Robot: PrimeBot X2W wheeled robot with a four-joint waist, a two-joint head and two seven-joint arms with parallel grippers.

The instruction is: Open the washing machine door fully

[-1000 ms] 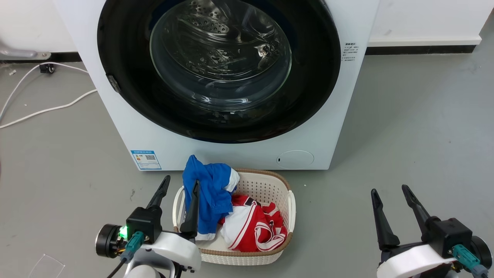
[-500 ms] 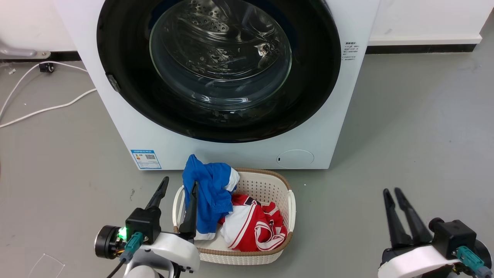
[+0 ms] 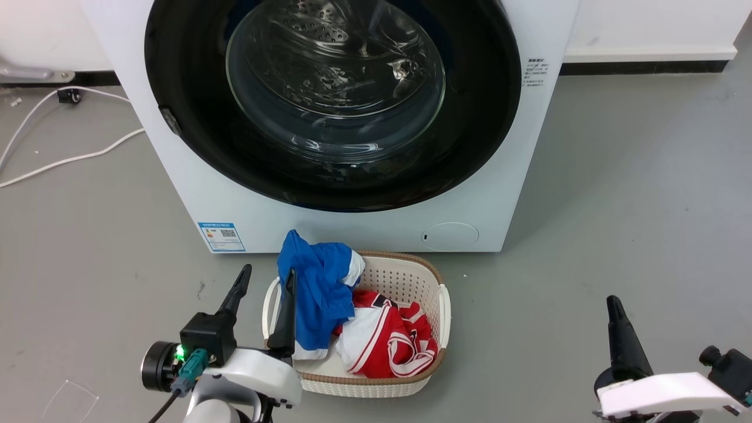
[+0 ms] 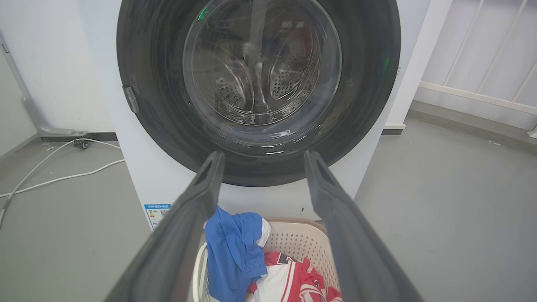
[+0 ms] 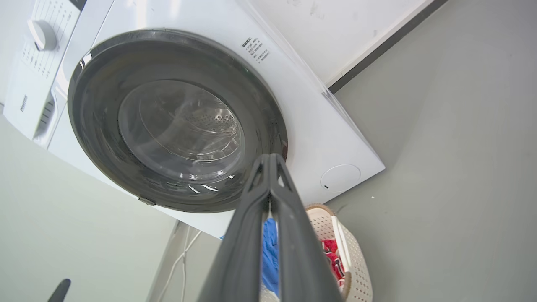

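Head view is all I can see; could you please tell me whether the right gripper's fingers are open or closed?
Observer: In the right wrist view the right gripper has its fingers pressed together, shut, holding nothing.
Operator: Thank you. Is the washing machine door ajar?
Observer: That view shows the washing machine door lying flat against the white front, no gap visible.
Operator: What is above the door?
Observer: A control panel with a round white knob.

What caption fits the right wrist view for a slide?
Shut right claw points toward the closed washing machine door; a laundry basket of clothes sits on the floor before it.
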